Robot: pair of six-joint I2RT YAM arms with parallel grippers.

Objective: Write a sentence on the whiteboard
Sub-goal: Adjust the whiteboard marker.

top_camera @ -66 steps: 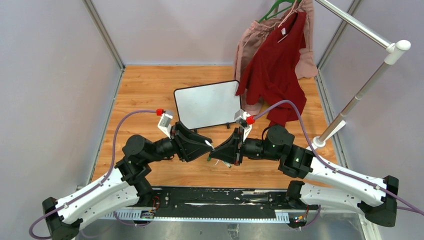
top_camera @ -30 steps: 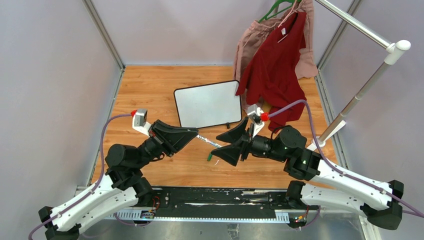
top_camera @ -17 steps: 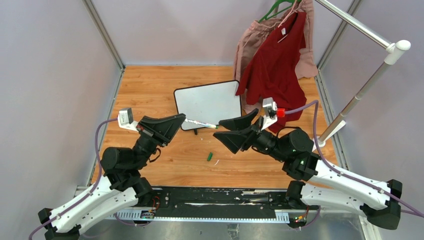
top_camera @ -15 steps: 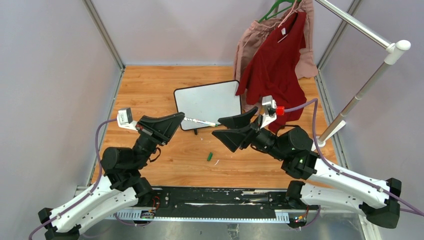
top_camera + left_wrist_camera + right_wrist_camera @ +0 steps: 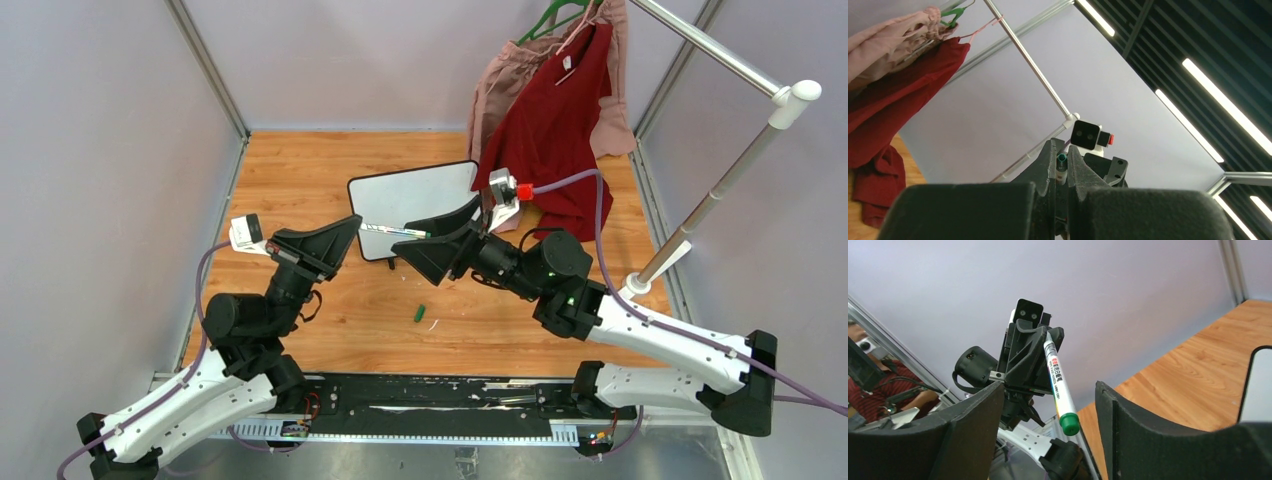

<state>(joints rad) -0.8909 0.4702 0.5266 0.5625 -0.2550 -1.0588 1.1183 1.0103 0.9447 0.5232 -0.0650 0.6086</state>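
The whiteboard [image 5: 415,205] stands propped up on the wooden table, black-framed, its right corner under a red garment; its edge shows at the right of the right wrist view [image 5: 1255,385]. No sentence shows on its white face. My left gripper [image 5: 354,226] [image 5: 1062,150] is shut on a white marker [image 5: 392,230] [image 5: 1062,159], held in the air above the board's near-left corner. The marker [image 5: 1058,380] points its green end at my right gripper [image 5: 405,243] [image 5: 1048,410], which is open with its fingers either side of that end, not touching it.
A small green cap [image 5: 421,313] lies on the table in front of the board. The red garment [image 5: 550,130] and a pink one [image 5: 500,80] hang from a rack at back right; its pole [image 5: 720,190] slants down to the table's right edge. Grey walls enclose the table.
The left gripper lifted the marker up and left, and is still moving slowly. The right gripper swung left and forward, so its open fingers now straddle the marker's end.
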